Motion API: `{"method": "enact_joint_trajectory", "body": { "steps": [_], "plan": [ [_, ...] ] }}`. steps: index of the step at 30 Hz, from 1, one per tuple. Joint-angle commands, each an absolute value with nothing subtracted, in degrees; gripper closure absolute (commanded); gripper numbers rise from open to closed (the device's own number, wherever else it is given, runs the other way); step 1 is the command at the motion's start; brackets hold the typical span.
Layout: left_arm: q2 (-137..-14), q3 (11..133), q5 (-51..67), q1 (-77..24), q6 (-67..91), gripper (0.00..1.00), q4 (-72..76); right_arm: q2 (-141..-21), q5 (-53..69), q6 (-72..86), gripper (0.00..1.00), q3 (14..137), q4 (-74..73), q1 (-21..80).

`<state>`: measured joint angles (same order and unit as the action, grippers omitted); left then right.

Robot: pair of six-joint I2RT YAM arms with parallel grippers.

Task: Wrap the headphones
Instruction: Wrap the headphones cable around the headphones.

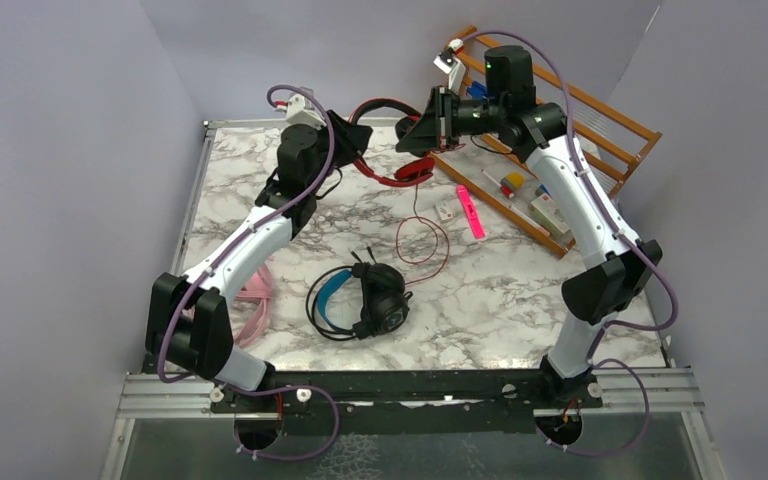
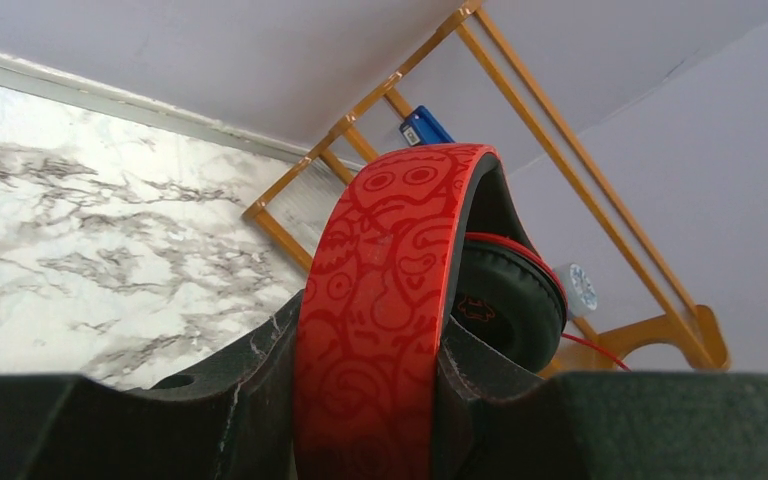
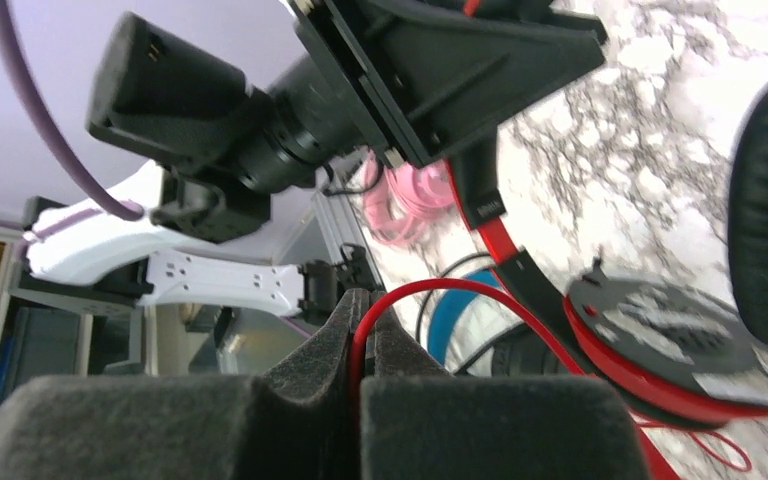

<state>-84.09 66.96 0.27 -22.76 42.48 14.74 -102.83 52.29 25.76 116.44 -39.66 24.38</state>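
Top external: pink headset [image 1: 258,305] half hidden; left claw [image 2: 370,395] clamps red headband [image 2: 390,260], right claw [image 3: 360,345] pinches cable [image 3: 430,285].

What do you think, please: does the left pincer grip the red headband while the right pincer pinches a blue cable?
Not quite: the right wrist view shows the cable in the right pincer is red, not blue. The left pincer does grip the red headband.
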Motion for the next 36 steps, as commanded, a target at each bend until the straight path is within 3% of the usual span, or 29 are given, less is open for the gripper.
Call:
{"method": "enact_joint_trajectory", "body": {
  "steps": [1,16,27,31,36],
  "plan": [
    [-85.07,68.21,-1.19,-23.64,48.89,1.0,22.21,-105.23,49.66,31.21,0.98,121.4,-32.67,25.89],
    [-91.44,70.34,-14.66,-27.04,60.3,1.0,29.34,-109.62,52.09,41.13,0.97,126.2,-21.28,38.43],
    [-92.89,70.3,-13.06,-26.39,74.09,1.0,36.32,-106.35,52.31,38.7,0.96,111.81,-16.15,39.46],
    [-93.19,70.92,-11.25,-26.57,75.13,1.0,37.85,-109.4,48.85,33.49,0.96,121.17,-26.17,39.39],
    [-93.84,69.92,-10.29,-25.93,78.05,1.0,41.06,-109.11,54.21,38.16,0.96,117.22,-19.31,39.44]
  ]
}}
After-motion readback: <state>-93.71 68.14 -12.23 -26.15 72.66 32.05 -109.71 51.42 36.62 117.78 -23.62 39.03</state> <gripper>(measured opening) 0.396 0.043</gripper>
